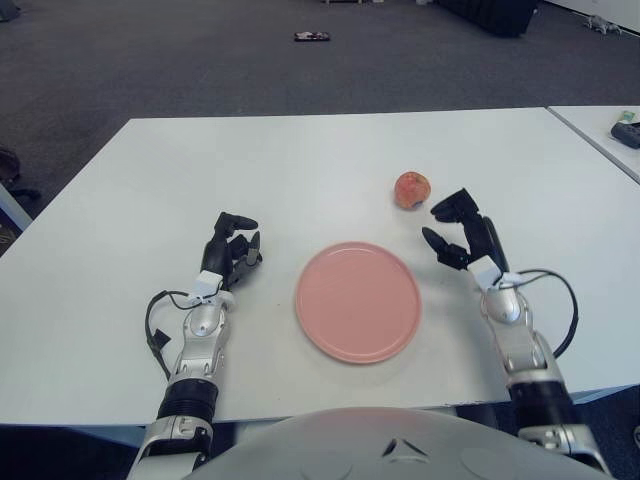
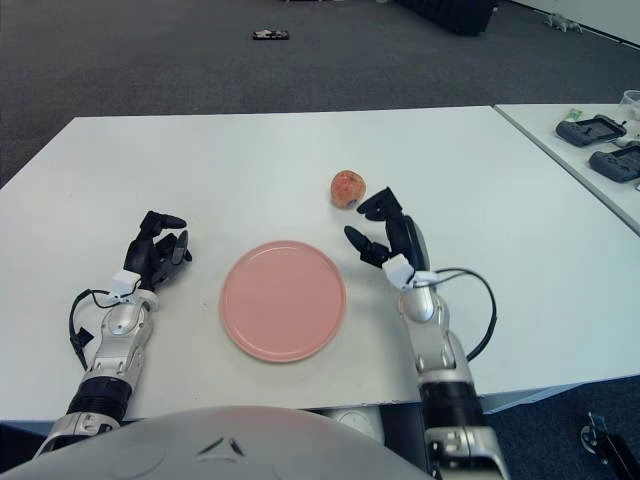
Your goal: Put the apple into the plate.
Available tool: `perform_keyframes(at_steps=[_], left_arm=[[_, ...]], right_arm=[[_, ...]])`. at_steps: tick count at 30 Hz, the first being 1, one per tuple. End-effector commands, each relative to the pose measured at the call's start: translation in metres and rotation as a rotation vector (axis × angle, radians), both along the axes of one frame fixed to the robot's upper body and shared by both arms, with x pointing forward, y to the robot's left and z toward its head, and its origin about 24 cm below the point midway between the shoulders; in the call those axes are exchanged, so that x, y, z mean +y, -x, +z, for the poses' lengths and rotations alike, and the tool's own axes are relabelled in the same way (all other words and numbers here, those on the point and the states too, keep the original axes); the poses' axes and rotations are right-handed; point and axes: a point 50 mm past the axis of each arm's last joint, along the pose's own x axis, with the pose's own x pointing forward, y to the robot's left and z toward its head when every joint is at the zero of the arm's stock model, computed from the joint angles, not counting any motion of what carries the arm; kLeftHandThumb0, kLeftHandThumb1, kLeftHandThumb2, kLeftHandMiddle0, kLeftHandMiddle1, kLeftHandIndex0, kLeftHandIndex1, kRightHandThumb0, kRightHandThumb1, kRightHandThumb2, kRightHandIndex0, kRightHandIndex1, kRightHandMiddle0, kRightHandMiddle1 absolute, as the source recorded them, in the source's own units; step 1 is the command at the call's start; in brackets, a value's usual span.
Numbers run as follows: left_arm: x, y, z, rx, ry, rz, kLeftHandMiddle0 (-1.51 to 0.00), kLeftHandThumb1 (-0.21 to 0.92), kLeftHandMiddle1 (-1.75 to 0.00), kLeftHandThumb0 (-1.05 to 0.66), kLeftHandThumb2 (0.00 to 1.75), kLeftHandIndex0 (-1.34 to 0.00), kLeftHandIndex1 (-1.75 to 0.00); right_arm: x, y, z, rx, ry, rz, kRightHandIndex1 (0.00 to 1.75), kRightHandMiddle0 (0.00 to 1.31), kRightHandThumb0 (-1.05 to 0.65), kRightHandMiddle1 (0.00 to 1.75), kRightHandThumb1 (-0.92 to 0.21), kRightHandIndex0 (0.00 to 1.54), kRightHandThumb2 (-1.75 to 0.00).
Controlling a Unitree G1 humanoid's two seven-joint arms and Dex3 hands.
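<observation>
A red-orange apple (image 1: pixel 411 188) sits on the white table, behind and to the right of a pink plate (image 1: pixel 357 300). The plate holds nothing. My right hand (image 1: pixel 452 231) is just right of the plate and close in front of the apple, fingers spread and holding nothing; it does not touch the apple. My left hand (image 1: pixel 233 248) shows left of the plate, fingers loosely curled and holding nothing.
The white table (image 1: pixel 250 170) stretches wide around the plate. A second table (image 2: pixel 590 140) at the right carries dark devices (image 2: pixel 590 128). Cables (image 1: pixel 560 300) loop off both wrists. A small dark object (image 1: pixel 311 37) lies on the carpet beyond.
</observation>
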Motion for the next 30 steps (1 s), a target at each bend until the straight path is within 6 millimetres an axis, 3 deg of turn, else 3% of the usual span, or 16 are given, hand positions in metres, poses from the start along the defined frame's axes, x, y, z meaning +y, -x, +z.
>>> perform_keyframes(at_steps=[1,6,8,15,20,30], left_arm=[[-0.002,0.006,-0.012,0.056,-0.003,0.002,-0.82,0.80,-1.75,-0.37,0.70,-0.27,-1.75],[-0.003,0.006,-0.011,0.052,0.006,-0.001,-0.81,0.79,-1.75,-0.37,0.71,-0.27,-1.75],[-0.002,0.007,-0.011,0.050,0.010,-0.003,-0.81,0.79,-1.75,-0.37,0.72,-0.28,-1.75],[0.000,0.008,-0.012,0.054,0.011,0.008,-0.80,0.78,-1.75,-0.37,0.73,-0.28,-1.75],[0.001,0.008,-0.012,0.053,0.006,0.018,-0.80,0.78,-1.75,-0.37,0.73,-0.28,-1.75],[0.000,0.009,-0.011,0.049,0.000,0.026,-0.80,0.77,-1.75,-0.37,0.73,-0.28,-1.75]], right_arm=[[-0.006,-0.020,0.009,-0.014,0.096,0.005,0.50,0.01,-0.70,0.52,-0.74,0.01,-0.68],[-0.009,-0.030,0.014,-0.029,0.167,-0.004,0.20,0.00,-0.84,0.12,-0.73,0.00,-0.59],[-0.007,-0.034,0.018,-0.038,0.189,0.004,0.11,0.00,-0.88,0.06,-0.71,0.00,-0.57],[0.001,-0.051,0.035,-0.060,0.242,0.035,0.01,0.00,-0.98,0.00,-0.66,0.00,-0.51],[0.008,-0.070,0.048,-0.051,0.309,0.060,0.00,0.00,-1.04,0.00,-0.71,0.00,-0.41],[0.015,-0.090,0.051,0.023,0.436,0.116,0.00,0.00,-1.05,0.00,-0.75,0.00,-0.29]])
